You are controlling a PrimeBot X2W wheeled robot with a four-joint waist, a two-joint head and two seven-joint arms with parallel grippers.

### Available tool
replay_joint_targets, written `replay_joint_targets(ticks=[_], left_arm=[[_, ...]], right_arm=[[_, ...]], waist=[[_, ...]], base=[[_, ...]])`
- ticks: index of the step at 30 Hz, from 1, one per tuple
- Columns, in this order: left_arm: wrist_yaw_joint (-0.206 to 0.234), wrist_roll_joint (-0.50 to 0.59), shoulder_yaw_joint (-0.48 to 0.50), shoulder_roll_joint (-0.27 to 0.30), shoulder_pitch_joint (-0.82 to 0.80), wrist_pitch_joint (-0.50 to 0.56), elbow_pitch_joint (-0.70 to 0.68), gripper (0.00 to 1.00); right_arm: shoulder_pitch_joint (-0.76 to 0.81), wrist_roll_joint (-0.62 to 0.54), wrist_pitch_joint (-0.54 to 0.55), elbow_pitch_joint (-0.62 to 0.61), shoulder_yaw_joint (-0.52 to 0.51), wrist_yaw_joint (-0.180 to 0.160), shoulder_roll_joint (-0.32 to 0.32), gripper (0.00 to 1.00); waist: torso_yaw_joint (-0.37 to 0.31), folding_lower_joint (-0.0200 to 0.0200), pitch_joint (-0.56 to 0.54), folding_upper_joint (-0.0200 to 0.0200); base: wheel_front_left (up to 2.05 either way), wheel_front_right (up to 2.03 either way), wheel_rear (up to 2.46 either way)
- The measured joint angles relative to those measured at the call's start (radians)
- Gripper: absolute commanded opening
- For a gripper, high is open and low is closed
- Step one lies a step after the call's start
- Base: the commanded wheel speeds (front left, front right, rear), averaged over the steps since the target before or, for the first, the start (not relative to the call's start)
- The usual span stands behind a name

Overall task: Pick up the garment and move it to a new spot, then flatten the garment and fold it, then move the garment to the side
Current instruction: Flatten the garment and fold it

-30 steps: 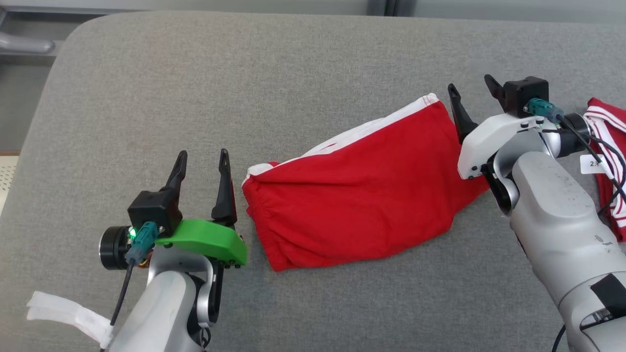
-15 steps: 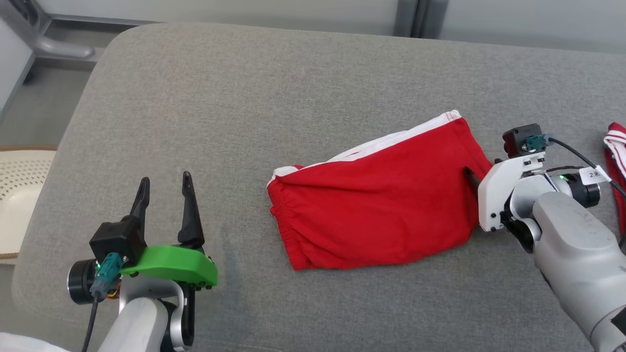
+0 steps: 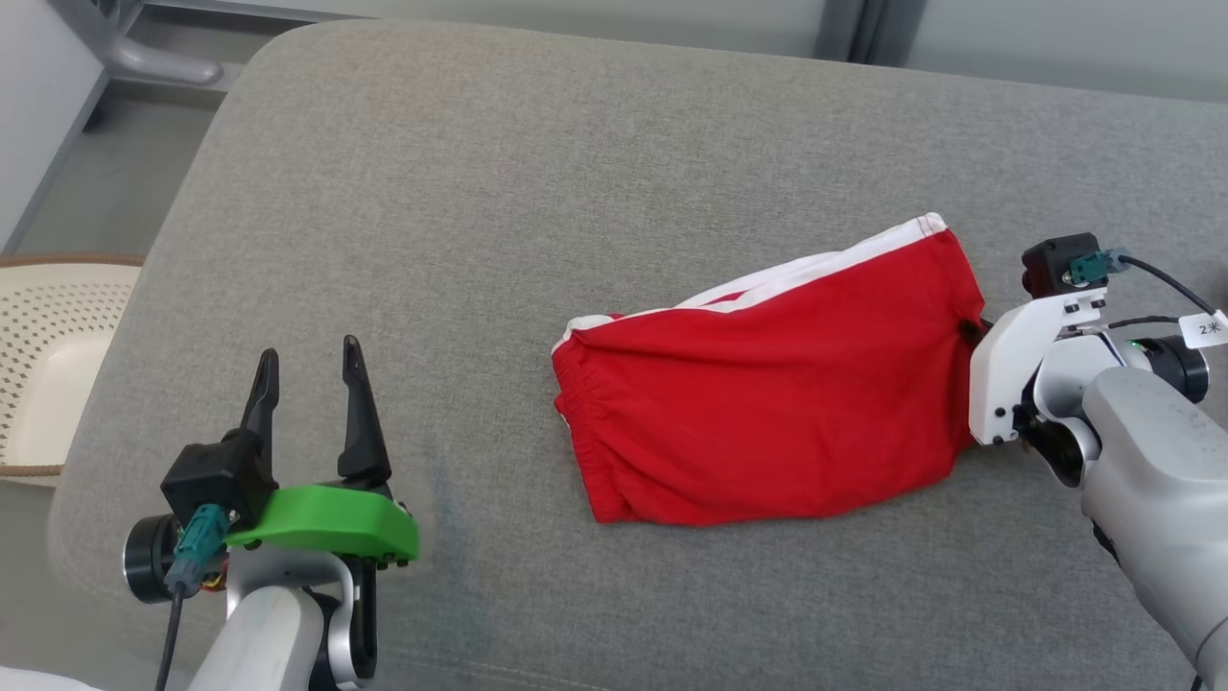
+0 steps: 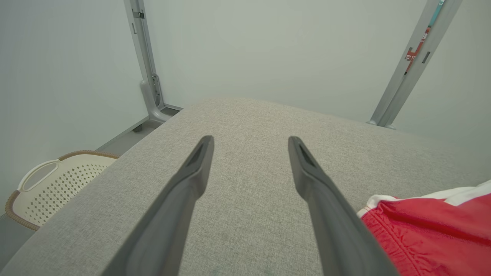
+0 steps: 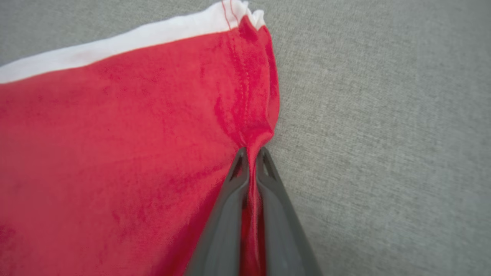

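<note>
Surface: grey fabric-covered pad [image 3: 537,163] with rounded corners, stretching across the head view and carrying the red shorts.
Garment: red shorts [image 3: 777,422] with white trim along the far edge, lying folded and mostly flat on the pad, right of centre. The gathered waistband is at the left end, and the white-trimmed corner points up and to the right.
Basket: cream perforated basket [image 3: 38,374] with a brown rim, beyond the pad's left edge and lower than it.
Right gripper [image 5: 251,153]: fingers pressed together on a pinch of red cloth at the shorts' right edge, below the white-trimmed corner. The fabric puckers into the tips.
Left gripper [image 3: 309,350]: fingers spread apart and holding nothing, over bare pad near the front-left corner, left of the waistband and not touching it.
Tag: small white label [image 3: 1204,328] with a dark mark, by the right wrist's cable.
</note>
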Motion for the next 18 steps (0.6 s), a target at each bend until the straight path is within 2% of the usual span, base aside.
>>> replay_joint_targets(ticks=[9,18], left_arm=[[0.003,0.0,-0.005,0.016,0.003,0.009,-0.004,1.0],[0.01,0.003,-0.025,0.019,0.019,0.027,-0.029,1.0]], right_arm=[[0.049,0.029,-0.135,-0.059,0.009,0.0,0.002,0.0],[0.171,0.014,-0.3,-0.106,-0.099,-0.001,0.032,0.0]], waist=[[-0.083,0.0,-0.019,0.0],[-0.224,0.0,-0.036,0.0]], base=[[0.0,0.0,0.0],[0.0,0.0,0.0]])
